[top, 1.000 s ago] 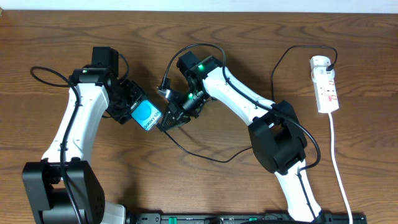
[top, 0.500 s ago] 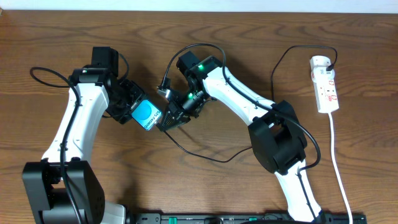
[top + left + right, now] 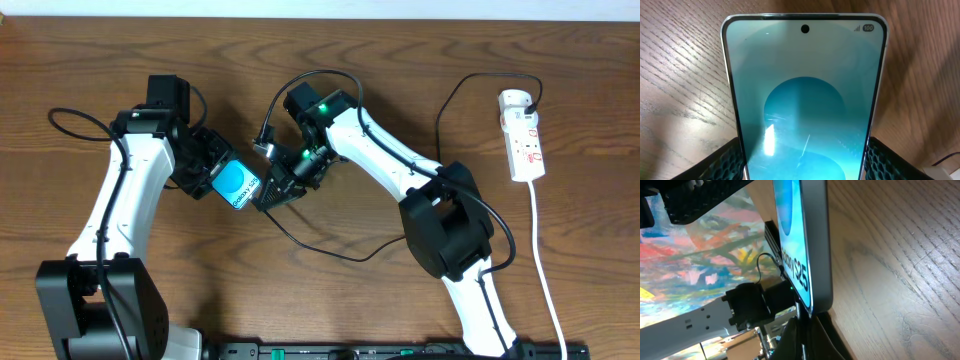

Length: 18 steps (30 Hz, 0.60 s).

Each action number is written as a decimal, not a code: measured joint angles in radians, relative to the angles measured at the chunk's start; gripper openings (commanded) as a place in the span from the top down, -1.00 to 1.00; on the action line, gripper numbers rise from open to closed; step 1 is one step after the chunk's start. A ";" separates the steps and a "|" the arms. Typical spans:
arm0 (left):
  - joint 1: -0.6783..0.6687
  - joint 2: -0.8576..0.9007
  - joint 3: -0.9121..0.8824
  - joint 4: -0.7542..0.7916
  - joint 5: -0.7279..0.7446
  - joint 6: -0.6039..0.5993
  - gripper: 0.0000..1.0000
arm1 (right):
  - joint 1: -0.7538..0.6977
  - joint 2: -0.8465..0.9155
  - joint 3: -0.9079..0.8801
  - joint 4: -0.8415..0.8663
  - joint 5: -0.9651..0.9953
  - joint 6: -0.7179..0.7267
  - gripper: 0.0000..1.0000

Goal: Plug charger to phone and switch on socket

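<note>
The phone [image 3: 237, 186], cyan screen up, is held tilted above the table in my left gripper [image 3: 215, 178], which is shut on its two long edges. It fills the left wrist view [image 3: 805, 90] between the fingers of the left gripper [image 3: 805, 172]. My right gripper [image 3: 275, 191] is shut on the plug tip of the charger and holds it against the phone's bottom edge [image 3: 816, 245]. The right gripper's fingers [image 3: 805, 337] sit just under that edge. The charger cable [image 3: 330, 250] loops across the table to its black plug in the socket [image 3: 526, 135] at the far right.
The socket's white cord [image 3: 545, 270] runs down the right side to the front edge. A black cable loop [image 3: 70, 125] of the left arm lies at the far left. The right arm's elbow is mid-right. A black rail [image 3: 380, 352] lines the front.
</note>
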<state>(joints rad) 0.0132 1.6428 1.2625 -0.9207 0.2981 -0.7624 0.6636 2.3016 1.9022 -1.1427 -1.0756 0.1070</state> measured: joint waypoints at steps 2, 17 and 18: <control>0.000 0.000 0.000 0.000 0.000 0.000 0.85 | 0.000 0.000 0.000 0.000 0.000 0.000 0.98; 0.006 0.000 0.000 0.004 -0.001 0.000 0.85 | 0.000 0.000 -0.002 0.032 0.003 0.032 0.98; 0.005 0.000 0.000 0.005 -0.002 0.000 0.85 | 0.000 0.000 -0.003 0.035 0.003 0.036 0.98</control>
<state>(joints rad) 0.0185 1.6428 1.2625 -0.9161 0.2962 -0.7628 0.6636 2.3016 1.8992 -1.1072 -1.0725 0.1429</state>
